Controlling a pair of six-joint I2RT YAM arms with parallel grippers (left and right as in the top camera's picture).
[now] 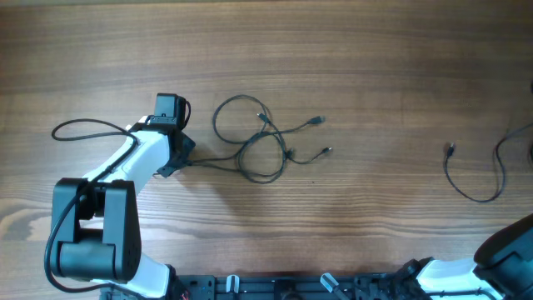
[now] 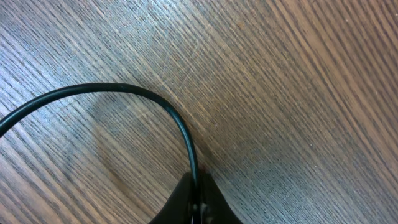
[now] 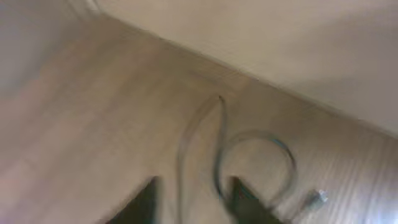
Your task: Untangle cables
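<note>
We saw the left gripper (image 2: 196, 200) pinched tight on one thin black flexible cable (image 2: 124, 89). Its fingers met on the cord at the bottom of the wrist view, and the cord arced up and off to the left over the brown wood-grain table (image 2: 298, 93).

From overhead, the white-and-black left arm (image 1: 137, 158) reached from its base at the lower left up and to the right, with its wrist tipped down at the tabletop. The held cord ran right from the claw into the loose tangle of thin black cables (image 1: 258, 142) near the middle of the table. Small plugs (image 1: 319, 122) poked out on the tangle's right side. A thicker black cord (image 1: 83, 125) looped off the arm to the left.

Well apart, on the right side, another thin black cable (image 1: 476, 190) lay in a U shape. Only a bit of the right arm (image 1: 508, 246) showed, at the bottom right corner.

The right wrist view was pretty blurry, but the right gripper (image 3: 193, 182) had its fingers partly open. Cable strands ran into the gap, and a silvery plug (image 3: 316, 198) lay just right of it. We couldn't tell if anything touched.
</note>
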